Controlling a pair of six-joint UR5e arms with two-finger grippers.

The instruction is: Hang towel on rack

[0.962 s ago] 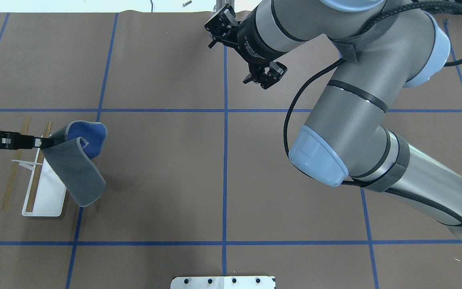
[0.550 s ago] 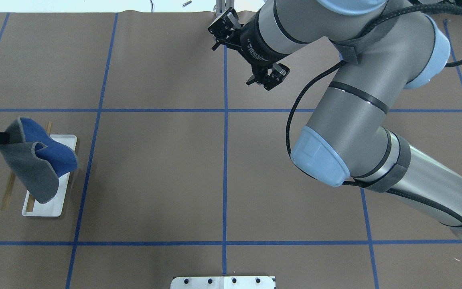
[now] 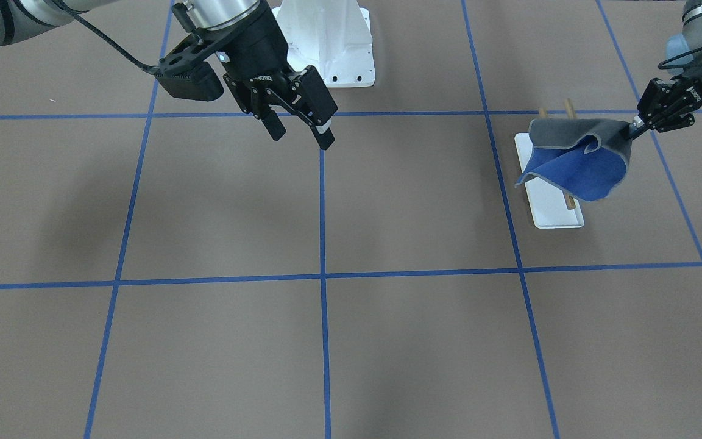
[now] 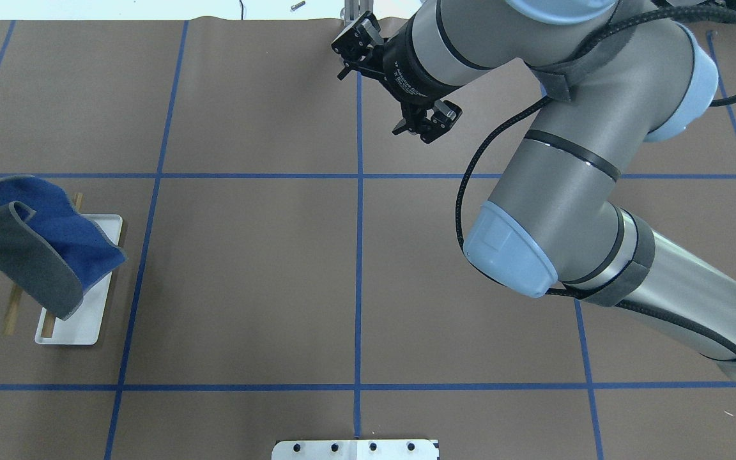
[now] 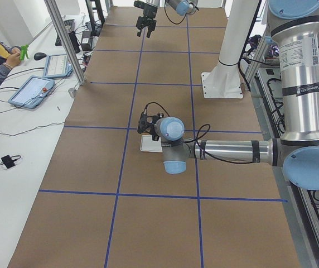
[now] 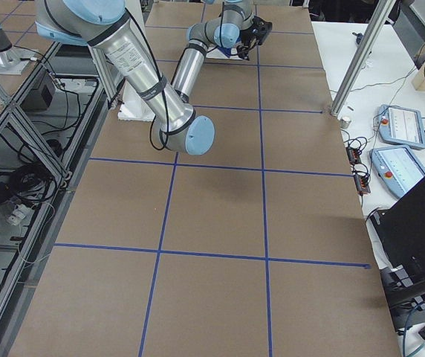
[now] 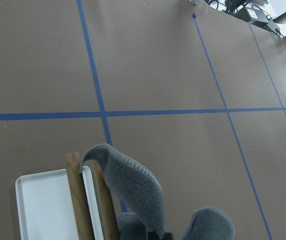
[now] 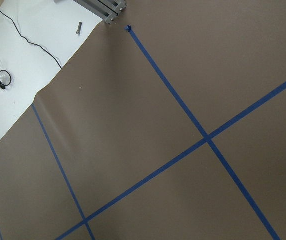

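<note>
One towel (image 3: 582, 167), corner pinched in my left gripper (image 3: 636, 128), held over rack (image 3: 555, 210); right gripper (image 3: 299, 131) spread, idle. Next, I judge: lower onto rods (image 7: 76, 200), release.

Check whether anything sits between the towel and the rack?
Nothing visible does. The left tool holds the towel directly above the rack; whether the cloth touches the rods is unclear.

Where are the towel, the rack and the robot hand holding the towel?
towel (image 3: 582, 171): front-facing view, on its blue side.
rack (image 4: 77, 326): overhead view, on the bare end of its white base.
left gripper (image 3: 634, 129): front-facing view, between its fingertips, pinched on the towel's corner.
</note>
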